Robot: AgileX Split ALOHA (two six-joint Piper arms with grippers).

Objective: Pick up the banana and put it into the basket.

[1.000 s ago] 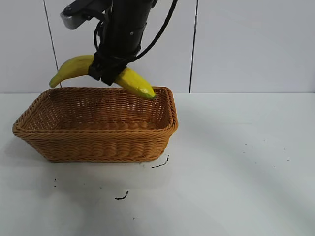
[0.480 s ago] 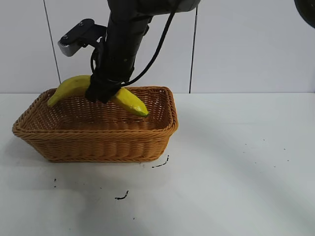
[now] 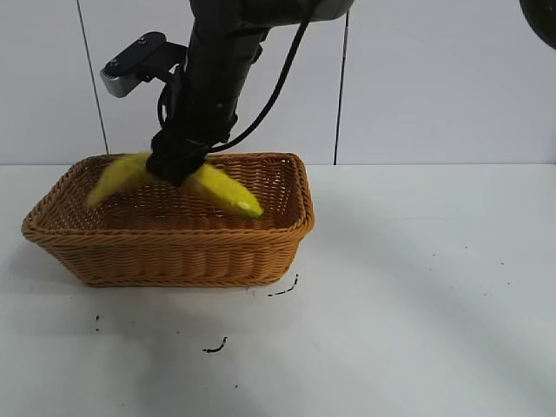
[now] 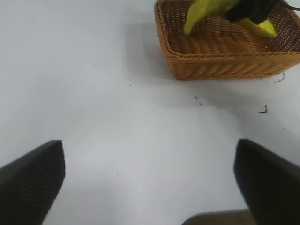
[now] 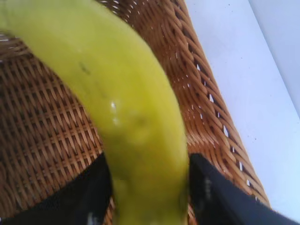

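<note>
The yellow banana [image 3: 228,189] is dropping crosswise from my right gripper [image 3: 178,165], low inside the tan wicker basket [image 3: 174,252], its ends just below the rim. In the right wrist view the banana [image 5: 131,108] fills the space between the two black fingers [image 5: 220,197], which have opened and let it go, with the basket's woven floor [image 5: 42,140] close behind. My left gripper [image 4: 150,178] is open and empty over bare table, far from the basket [image 4: 225,63]; the banana [image 4: 199,14] shows there too.
The basket stands at the left of the white table [image 3: 417,287], near the back wall. Small black marks [image 3: 215,347] lie on the table in front of the basket.
My right gripper has come down with the banana, from above the basket's back rim to inside the basket. The basket has not moved.
</note>
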